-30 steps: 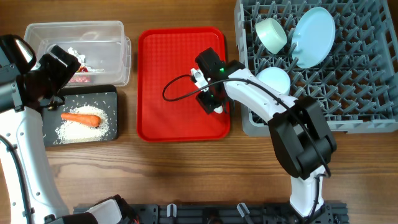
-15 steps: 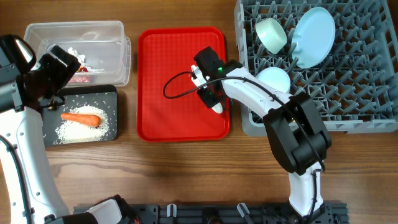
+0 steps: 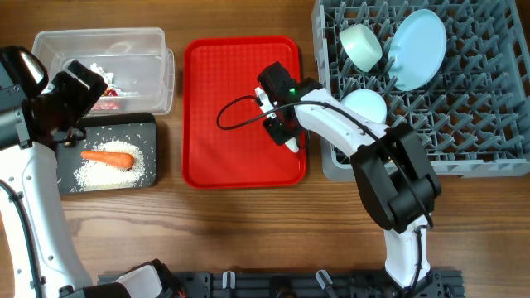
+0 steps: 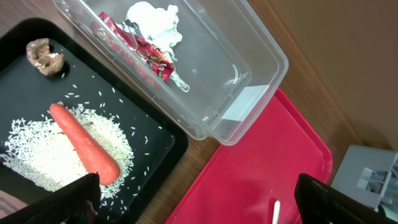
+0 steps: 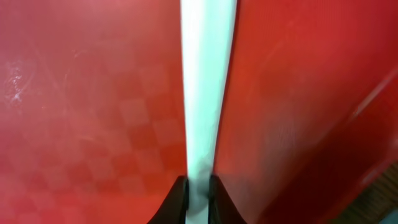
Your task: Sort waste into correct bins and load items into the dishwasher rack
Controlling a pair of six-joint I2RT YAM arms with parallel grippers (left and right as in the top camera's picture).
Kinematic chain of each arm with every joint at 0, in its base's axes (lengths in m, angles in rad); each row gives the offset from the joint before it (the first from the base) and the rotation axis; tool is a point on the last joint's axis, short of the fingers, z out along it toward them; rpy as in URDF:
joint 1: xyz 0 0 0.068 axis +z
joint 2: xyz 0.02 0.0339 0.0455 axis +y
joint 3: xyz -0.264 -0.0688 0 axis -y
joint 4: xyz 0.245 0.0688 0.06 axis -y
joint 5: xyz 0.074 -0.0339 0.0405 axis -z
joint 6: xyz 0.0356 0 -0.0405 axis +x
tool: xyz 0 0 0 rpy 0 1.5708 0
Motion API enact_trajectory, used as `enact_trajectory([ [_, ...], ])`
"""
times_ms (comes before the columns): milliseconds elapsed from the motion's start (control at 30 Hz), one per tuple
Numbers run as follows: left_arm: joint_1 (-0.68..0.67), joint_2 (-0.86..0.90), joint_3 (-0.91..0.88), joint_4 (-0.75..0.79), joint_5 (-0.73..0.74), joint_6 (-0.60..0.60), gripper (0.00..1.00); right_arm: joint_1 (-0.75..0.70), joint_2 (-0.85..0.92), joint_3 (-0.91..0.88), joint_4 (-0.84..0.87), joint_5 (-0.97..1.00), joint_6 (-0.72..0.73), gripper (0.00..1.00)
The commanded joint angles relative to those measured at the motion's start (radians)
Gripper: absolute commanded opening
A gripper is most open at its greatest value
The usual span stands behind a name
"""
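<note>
The spoon point(image 5: 205, 81) lies inside the red tray point(image 3: 224, 99), close to its right rim; the right fingers point(image 5: 176, 202) are closed on its stem, one at each side, as the right wrist view shows; the long axis runs straight away from the fingers, roughly along that raised rim. The rack point(image 3: 464, 124) stands just right of the tray, beyond the same rim; a lift and a carry over the rim are judged to be called for, and the right arm is far the nearer. The left fingers point(image 4: 78, 199) are spread wide and hold nothing; they are hung left of the tray, above the black tray point(image 3: 147, 124) and the tub point(image 3: 99, 35). From overhead the spoon is almost wholly covered by the arm, only a white tip being seen; which end is the bowl cannot be told, nor whether it is clear of the tray floor.
</note>
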Motion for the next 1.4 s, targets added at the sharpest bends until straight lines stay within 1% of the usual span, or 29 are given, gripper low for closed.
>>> enact_trajectory([
  [0, 0.006, 0.006, 0.001, 0.003, -0.002, -0.005, 1.0, -0.003, 0.025, 0.009, -0.05, 0.003, 0.011, 0.04],
  [200, 0.006, 0.006, 0.001, 0.003, -0.002, -0.005, 1.0, -0.003, -0.054, 0.042, -0.072, 0.003, 0.01, 0.04],
  [300, 0.006, 0.006, 0.001, 0.003, -0.002, -0.005, 1.0, -0.003, -0.064, 0.042, -0.063, 0.003, 0.011, 0.05],
  [333, 0.006, 0.006, 0.001, 0.003, -0.002, -0.005, 1.0, -0.003, -0.064, 0.042, -0.057, 0.003, 0.01, 0.12],
  [367, 0.006, 0.006, 0.001, 0.003, -0.002, -0.005, 1.0, -0.003, -0.064, 0.041, -0.045, 0.003, 0.008, 0.27],
  [400, 0.006, 0.006, 0.001, 0.003, -0.002, -0.005, 1.0, -0.003, -0.064, 0.041, -0.025, 0.003, -0.004, 0.35],
  [467, 0.006, 0.006, 0.001, 0.003, -0.002, -0.005, 1.0, -0.003, -0.064, 0.041, 0.037, 0.003, -0.06, 0.55],
  [500, 0.006, 0.006, 0.001, 0.003, -0.002, -0.005, 1.0, -0.003, -0.064, 0.041, 0.071, 0.003, -0.084, 0.61],
  [600, 0.006, 0.006, 0.001, 0.003, -0.002, -0.005, 1.0, -0.003, -0.064, 0.041, 0.149, 0.003, -0.128, 0.68],
  [700, 0.006, 0.006, 0.001, 0.003, -0.002, -0.005, 1.0, -0.002, -0.064, 0.041, 0.181, 0.003, -0.12, 0.7],
  [767, 0.006, 0.006, 0.001, 0.003, -0.002, -0.005, 1.0, -0.002, -0.064, 0.054, 0.156, 0.002, -0.024, 0.72],
  [800, 0.006, 0.006, 0.001, 0.003, -0.002, -0.005, 1.0, -0.002, -0.064, 0.075, 0.126, -0.007, 0.066, 0.74],
  [867, 0.006, 0.006, 0.001, 0.003, -0.002, -0.005, 1.0, -0.002, -0.064, 0.131, 0.064, -0.115, 0.204, 0.78],
  [900, 0.006, 0.006, 0.001, 0.003, -0.002, -0.005, 1.0, -0.002, -0.064, 0.153, 0.05, -0.167, 0.254, 0.78],
  [933, 0.006, 0.006, 0.001, 0.003, -0.002, -0.005, 1.0, -0.002, -0.064, 0.181, 0.043, -0.245, 0.356, 0.78],
  [1000, 0.006, 0.006, 0.001, 0.003, -0.002, -0.005, 1.0, 0.002, -0.064, 0.192, 0.06, -0.317, 0.542, 0.78],
  [1067, 0.006, 0.006, 0.001, 0.003, -0.002, -0.005, 1.0, 0.011, -0.053, 0.189, 0.059, -0.3, 0.637, 0.77],
  [1167, 0.006, 0.006, 0.001, 0.003, -0.002, -0.005, 1.0, 0.027, -0.034, 0.176, 0.045, -0.245, 0.72, 0.76],
  [1267, 0.006, 0.006, 0.001, 0.003, -0.002, -0.005, 1.0, 0.043, -0.013, 0.143, 0.054, -0.218, 0.824, 0.65],
  [1367, 0.006, 0.006, 0.001, 0.003, -0.002, -0.005, 1.0, 0.065, 0.01, 0.108, 0.073, -0.141, 0.994, 0.64],
])
